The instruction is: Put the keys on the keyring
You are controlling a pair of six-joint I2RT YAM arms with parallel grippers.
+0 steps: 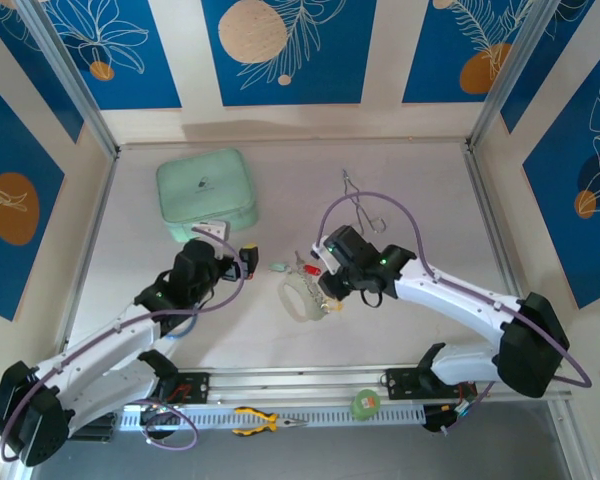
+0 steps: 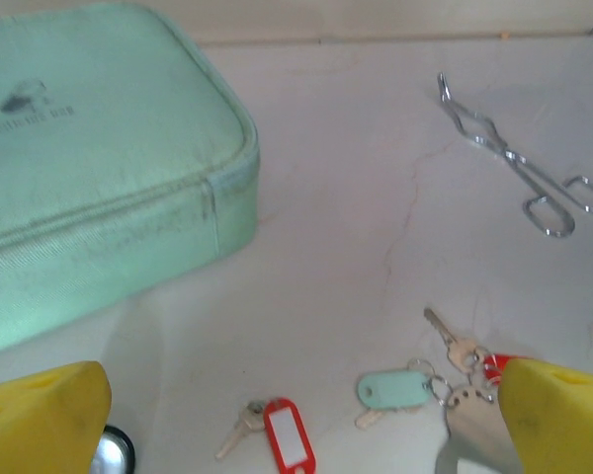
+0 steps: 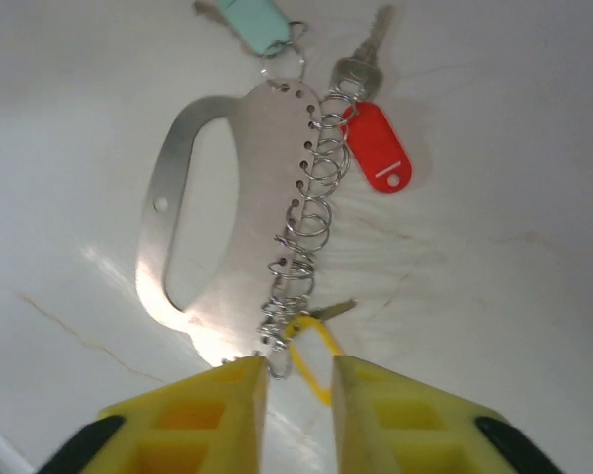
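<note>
My left jaws gape, right jaws barely parted above the yellow tag (image 3: 304,324); I'd pinch the stiff, slick-looking keyring (image 3: 267,178) edgewise.

A mint case (image 2: 99,168) takes up the upper left of the frame, lying flat on the pale table (image 2: 326,197). Thin silver tongs (image 2: 519,168) lie at the upper right, well apart from the case. Along the bottom edge, the left gripper (image 2: 304,420) has its yellow fingers (image 2: 40,420) spread to the two lower corners, with nothing held between them. A red-tag key (image 2: 289,436) lies at bottom centre. To its right is a green-tag key (image 2: 393,388), and just beyond that another red-tag key (image 2: 453,344) points toward the upper left. The grey keyring (image 2: 472,434) sits at the lower right, partly hidden behind the right-hand finger, with a scrap of red showing above it.
</note>
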